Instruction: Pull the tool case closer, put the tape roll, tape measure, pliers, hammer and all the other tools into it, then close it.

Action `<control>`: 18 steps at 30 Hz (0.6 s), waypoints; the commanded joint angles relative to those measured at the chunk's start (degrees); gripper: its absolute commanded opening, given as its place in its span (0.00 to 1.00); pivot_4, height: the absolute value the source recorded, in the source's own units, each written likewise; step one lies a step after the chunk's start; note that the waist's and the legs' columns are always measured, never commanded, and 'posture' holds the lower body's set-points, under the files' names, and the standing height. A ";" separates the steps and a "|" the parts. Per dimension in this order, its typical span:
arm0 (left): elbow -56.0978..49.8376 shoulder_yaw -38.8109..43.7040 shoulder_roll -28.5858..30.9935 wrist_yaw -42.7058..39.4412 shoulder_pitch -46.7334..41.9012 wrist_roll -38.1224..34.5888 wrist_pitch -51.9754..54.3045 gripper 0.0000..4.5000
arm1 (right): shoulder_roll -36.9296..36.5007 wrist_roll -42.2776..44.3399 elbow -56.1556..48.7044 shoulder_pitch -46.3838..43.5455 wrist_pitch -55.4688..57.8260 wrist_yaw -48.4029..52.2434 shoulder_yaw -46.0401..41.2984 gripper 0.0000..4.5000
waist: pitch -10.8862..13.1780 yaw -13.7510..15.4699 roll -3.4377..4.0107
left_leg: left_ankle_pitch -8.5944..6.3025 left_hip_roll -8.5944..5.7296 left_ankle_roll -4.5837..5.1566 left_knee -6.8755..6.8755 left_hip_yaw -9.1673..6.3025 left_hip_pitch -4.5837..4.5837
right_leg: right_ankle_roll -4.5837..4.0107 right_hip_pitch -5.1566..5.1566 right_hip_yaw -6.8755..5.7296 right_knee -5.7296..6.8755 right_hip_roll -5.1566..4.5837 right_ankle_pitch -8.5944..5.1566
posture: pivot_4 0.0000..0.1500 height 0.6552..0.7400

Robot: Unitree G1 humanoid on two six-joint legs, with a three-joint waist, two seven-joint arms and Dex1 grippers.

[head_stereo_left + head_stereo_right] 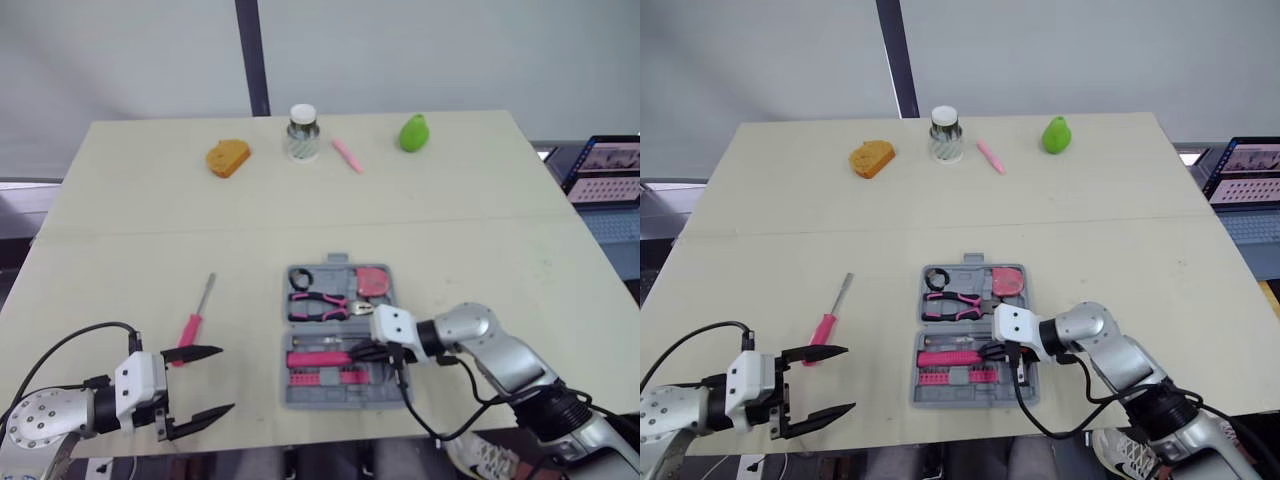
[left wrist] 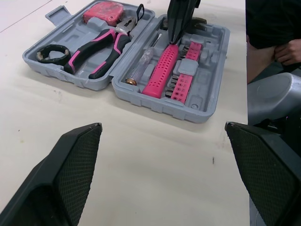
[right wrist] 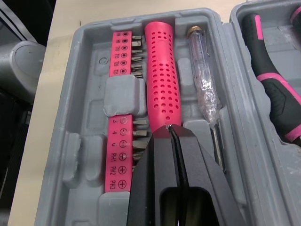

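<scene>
Right gripper has its two black fingers pressed together, nothing visible between them. Their tips sit at the hammer, on its pink perforated handle, in the near half of the open grey tool case. Just beside that handle lie a clear-handled screwdriver on one side and a pink strip of bits on the other. In the case's far half are the black tape roll, the pink-and-black pliers and the pink tape measure.

Left of the case, at the near edge of the table, the left gripper hovers with its fingers spread wide and empty, pointing toward the case. A pink-handled screwdriver lies on the table left of the case, just beyond the left gripper.

Well beyond the case, along the far side, stand an orange object, a white-lidded jar, a pink pen and a green object.
</scene>
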 commanded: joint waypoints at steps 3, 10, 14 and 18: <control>-2.51 0.09 -0.21 0.51 0.75 -0.09 -0.16 1.00 | 0.74 -0.53 -0.34 0.11 -1.03 0.88 0.49 0.01 | 0.00 0.00 0.00 | 0.00 0.00 0.00 0.00 0.00 0.00 | 0.00 0.00 0.00 0.00 0.00 0.00 | 1.00 0.47; -3.39 0.16 -0.08 1.00 1.04 -0.19 0.49 1.00 | 1.89 -0.68 -0.63 -0.10 -0.66 1.24 0.62 0.01 | 0.00 0.00 0.00 | 0.00 0.00 0.00 0.00 0.00 0.00 | 0.00 0.00 0.00 0.01 0.00 0.00 | 1.00 0.47; -3.87 0.27 -0.02 1.20 1.25 -0.30 0.82 1.00 | 2.08 -1.49 -0.07 -0.20 -0.64 1.41 1.01 0.01 | 0.00 0.02 0.00 | 0.00 0.00 0.00 0.01 0.00 0.00 | 0.00 0.00 0.00 0.02 0.00 0.00 | 1.00 0.47; -4.49 0.34 0.03 1.44 1.55 -0.38 1.26 1.00 | 1.90 -2.59 0.75 -0.19 -0.63 1.38 1.53 0.01 | -0.01 0.00 -0.01 | 0.00 0.00 0.00 0.01 0.00 0.00 | 0.00 0.00 0.00 0.03 0.00 0.00 | 1.00 0.47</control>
